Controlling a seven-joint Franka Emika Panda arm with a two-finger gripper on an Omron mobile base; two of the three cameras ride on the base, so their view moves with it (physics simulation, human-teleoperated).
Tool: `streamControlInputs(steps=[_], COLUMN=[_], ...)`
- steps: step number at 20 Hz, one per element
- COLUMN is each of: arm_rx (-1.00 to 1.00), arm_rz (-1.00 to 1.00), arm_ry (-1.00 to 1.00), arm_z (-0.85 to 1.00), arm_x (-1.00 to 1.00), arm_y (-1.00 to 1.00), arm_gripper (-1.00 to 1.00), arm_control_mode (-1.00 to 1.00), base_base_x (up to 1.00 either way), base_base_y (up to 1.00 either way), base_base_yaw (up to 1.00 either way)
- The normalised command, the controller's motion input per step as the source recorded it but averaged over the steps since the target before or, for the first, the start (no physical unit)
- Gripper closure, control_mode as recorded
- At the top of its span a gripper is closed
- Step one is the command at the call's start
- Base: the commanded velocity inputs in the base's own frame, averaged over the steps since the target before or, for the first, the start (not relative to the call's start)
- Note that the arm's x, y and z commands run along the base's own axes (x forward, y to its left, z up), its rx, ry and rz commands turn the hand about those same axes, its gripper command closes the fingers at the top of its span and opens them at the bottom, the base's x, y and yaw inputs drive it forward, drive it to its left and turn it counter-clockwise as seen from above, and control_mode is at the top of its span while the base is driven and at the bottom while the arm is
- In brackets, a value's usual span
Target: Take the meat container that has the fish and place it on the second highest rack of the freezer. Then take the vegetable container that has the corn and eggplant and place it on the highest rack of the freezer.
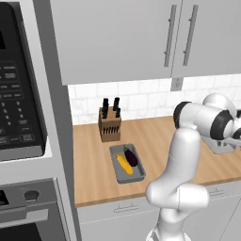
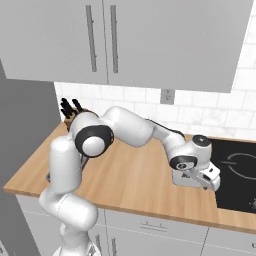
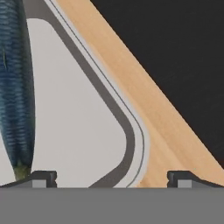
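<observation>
— So which step is in hand?

— By my reading, the first one: getting hold of the meat container [image 3: 78, 109] with the fish [image 3: 16, 87]. The gripper [image 3: 111, 177] sits low over that tray's corner, close beside the black cooktop [image 2: 240, 172] on the wooden counter [image 2: 135, 182]. From the right base camera, the hand hangs right over the tray, which peeks out under it.

— Is the claw holding anything?

— No. Its jaws stand wide apart, one tip over the tray's pale floor, the other over the counter, so the rim's rounded corner lies between them. Nothing is pinched yet.

— And the fish?

— It lies along the tray's far side in the hand camera, dark and scaly, its tail end reaching the left tip.

— What does the next move call for?

— I'd say a short drop so the tips straddle the tray wall, then a close on the rim. A corner is a slippery place to pinch; shifting onto a straight stretch of wall might hold better, and the tray should stay level so the fish doesn't slide.

— And the other tray?

— The vegetable container [image 1: 127, 164] rests well apart, near the knife block [image 1: 109, 123], with the corn [image 1: 124, 163] and eggplant [image 1: 131, 156] side by side in it. That one waits its turn
</observation>
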Motion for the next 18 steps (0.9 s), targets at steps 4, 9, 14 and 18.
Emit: streamControlInputs(steps=[4,9,14,18], arm_rx=[0.0,0.01,0.03,0.01], arm_rz=[0.0,0.0,0.0,-0.03], arm_ry=[0.0,0.0,0.0,0.0], arm_z=[-0.28,-0.06,-0.02,-0.07], arm_x=[0.0,0.0,0.0,0.18], arm_y=[0.0,0.0,0.0,-0.04], arm_gripper=[-1.0,-1.0,-1.0,-1.0], arm_control_mode=[-1.0,-1.0,-1.0,-1.0], base_base_x=[0.0,0.0,0.0,0.0], base_base_y=[0.0,0.0,0.0,0.0], base_base_yaw=[0.0,0.0,0.0,0.0])
